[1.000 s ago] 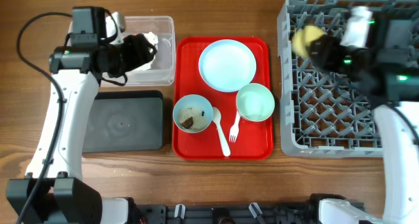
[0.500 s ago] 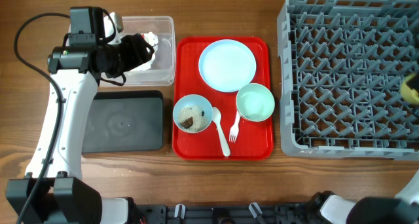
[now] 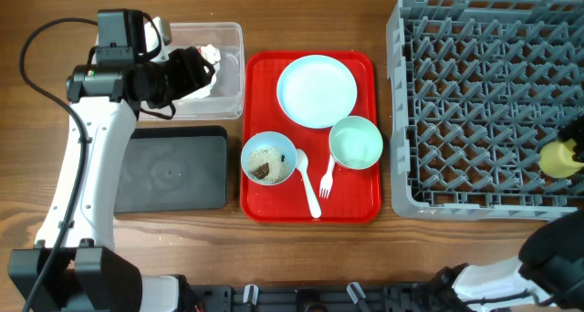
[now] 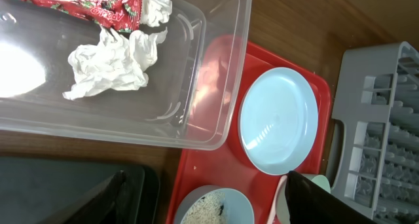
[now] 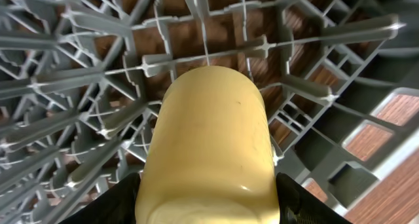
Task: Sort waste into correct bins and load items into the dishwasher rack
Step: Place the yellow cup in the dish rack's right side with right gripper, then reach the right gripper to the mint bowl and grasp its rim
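Over the grey rack [image 3: 484,102], right gripper [image 5: 208,204] clamps the yellow cup [image 5: 209,152]; left gripper [image 4: 203,198] apparently spread, empty.

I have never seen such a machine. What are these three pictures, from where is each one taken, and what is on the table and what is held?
This is a robot with two arms at a wooden table. The overhead picture looks down on everything. The other two come from small cameras on each wrist.

The left gripper hangs open over the clear tub, which holds crumpled white tissue and a red wrapper. Beside the tub lies a black tray.

In the middle, a red serving tray carries a light blue plate, a mint-green bowl, a light blue bowl with rice-like grains and brown bits, a white spoon and a white fork.

On the right stands the grey dishwasher rack. The right gripper holds a yellow cup over its lattice.
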`<action>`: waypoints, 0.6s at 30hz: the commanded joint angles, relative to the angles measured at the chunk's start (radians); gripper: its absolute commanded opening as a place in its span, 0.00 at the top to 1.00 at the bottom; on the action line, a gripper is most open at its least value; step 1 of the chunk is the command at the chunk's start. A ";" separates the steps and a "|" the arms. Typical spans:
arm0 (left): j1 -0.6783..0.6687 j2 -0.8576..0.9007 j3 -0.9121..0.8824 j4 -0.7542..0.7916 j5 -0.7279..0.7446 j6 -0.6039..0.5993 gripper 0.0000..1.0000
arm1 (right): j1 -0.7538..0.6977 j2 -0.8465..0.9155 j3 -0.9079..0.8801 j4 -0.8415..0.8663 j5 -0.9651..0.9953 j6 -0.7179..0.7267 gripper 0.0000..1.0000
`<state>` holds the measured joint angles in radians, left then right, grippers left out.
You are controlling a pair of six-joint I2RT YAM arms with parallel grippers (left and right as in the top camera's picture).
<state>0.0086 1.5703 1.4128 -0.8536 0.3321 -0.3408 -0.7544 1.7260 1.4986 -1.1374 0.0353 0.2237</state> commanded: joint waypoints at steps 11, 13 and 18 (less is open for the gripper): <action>0.002 -0.013 0.003 -0.011 -0.012 0.020 0.16 | 0.015 -0.075 0.082 -0.012 -0.216 -0.066 0.09; 0.002 -0.013 0.003 -0.017 -0.012 0.020 0.15 | 0.042 -0.125 0.119 -0.006 -0.372 -0.132 0.11; 0.002 -0.013 0.003 -0.048 -0.042 0.020 0.14 | 0.213 -0.239 0.134 0.035 -0.590 -0.256 0.13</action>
<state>0.0086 1.5703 1.4128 -0.8829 0.3264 -0.3374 -0.6704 1.5864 1.5990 -1.1103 -0.3317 0.0849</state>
